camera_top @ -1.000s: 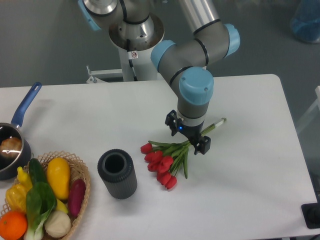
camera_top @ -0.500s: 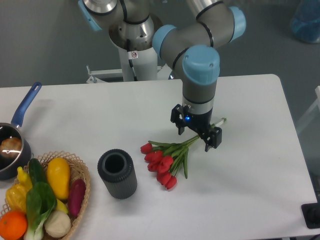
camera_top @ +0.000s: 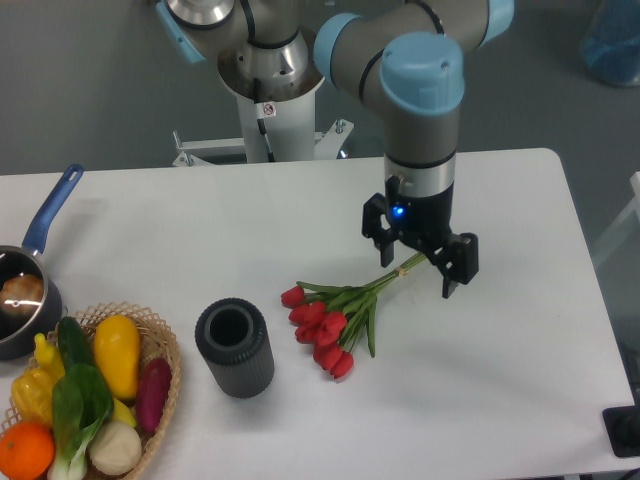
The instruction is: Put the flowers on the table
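The flowers [camera_top: 335, 320], a bunch of red tulip buds with green leaves and tied stems, lie flat on the white table [camera_top: 500, 360] near its middle. Their buds point toward the front left and the stem ends toward the back right. My gripper [camera_top: 420, 268] hangs above the stem ends, open, with nothing between its fingers. Both fingers are high above the table. The stem tips are partly hidden behind the gripper.
A dark grey cylinder [camera_top: 234, 347] stands upright left of the flowers. A wicker basket [camera_top: 160, 340] of vegetables and fruit sits at the front left corner. A blue-handled pot [camera_top: 25, 290] is at the left edge. The robot base [camera_top: 270, 100] rises behind the table.
The gripper has risen off the flowers and shifted to the right. The flowers stay lying on the table where they were.
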Robot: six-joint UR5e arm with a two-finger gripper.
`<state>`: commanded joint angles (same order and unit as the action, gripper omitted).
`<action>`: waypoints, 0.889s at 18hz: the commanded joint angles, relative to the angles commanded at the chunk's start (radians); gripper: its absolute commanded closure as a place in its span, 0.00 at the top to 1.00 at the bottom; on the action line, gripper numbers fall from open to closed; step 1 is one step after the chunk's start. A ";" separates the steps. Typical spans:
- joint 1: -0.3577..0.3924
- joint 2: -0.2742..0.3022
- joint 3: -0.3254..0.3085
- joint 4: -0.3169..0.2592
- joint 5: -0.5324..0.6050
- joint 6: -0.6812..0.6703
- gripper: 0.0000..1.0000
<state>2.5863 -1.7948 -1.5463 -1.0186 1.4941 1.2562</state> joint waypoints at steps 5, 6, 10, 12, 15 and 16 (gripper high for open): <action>0.031 0.026 -0.029 -0.011 -0.017 0.049 1.00; 0.038 0.031 -0.038 -0.012 -0.018 0.058 1.00; 0.074 0.069 -0.093 -0.012 -0.023 0.164 1.00; 0.086 0.087 -0.115 -0.014 -0.023 0.234 1.00; 0.101 0.095 -0.120 -0.037 -0.023 0.304 1.00; 0.103 0.098 -0.121 -0.035 -0.023 0.305 1.00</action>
<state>2.6891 -1.6966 -1.6674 -1.0539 1.4711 1.5616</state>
